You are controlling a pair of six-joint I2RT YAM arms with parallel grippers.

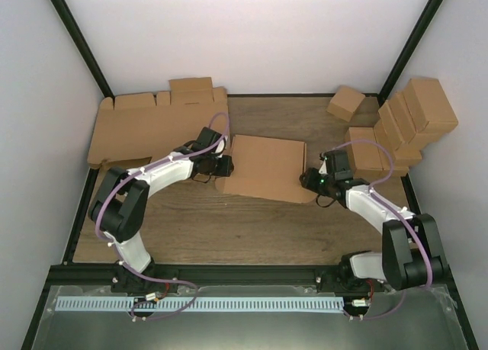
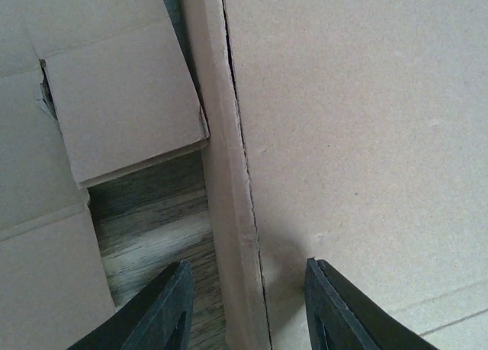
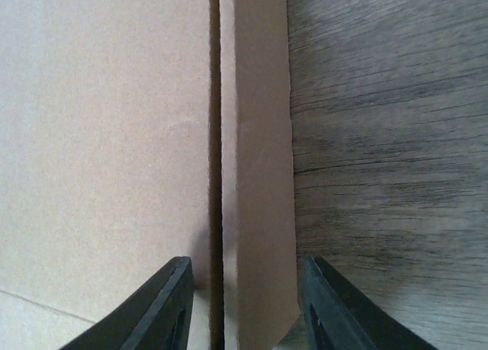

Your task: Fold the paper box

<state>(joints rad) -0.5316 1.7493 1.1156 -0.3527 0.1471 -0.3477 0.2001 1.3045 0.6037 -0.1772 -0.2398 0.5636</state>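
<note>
The paper box [image 1: 263, 167] lies in the middle of the wooden table with its lid down, a shallow brown cardboard mailer. My left gripper [image 1: 226, 165] is at its left edge. In the left wrist view that gripper [image 2: 248, 270] stands open astride the box's left side wall [image 2: 229, 213], one finger over the wood and the other over the lid [image 2: 358, 121]. My right gripper [image 1: 309, 180] is at the box's right edge. In the right wrist view it [image 3: 245, 266] is open astride the right side flap [image 3: 259, 213], its outer finger [image 3: 328, 304] close against the flap.
A pile of flat cardboard blanks [image 1: 145, 125] lies at the back left, and its edge shows in the left wrist view [image 2: 114, 91]. Several small ready-made boxes [image 1: 404, 129] are stacked at the back right, with one loose box [image 1: 345, 102] near them. Black frame posts stand at the corners.
</note>
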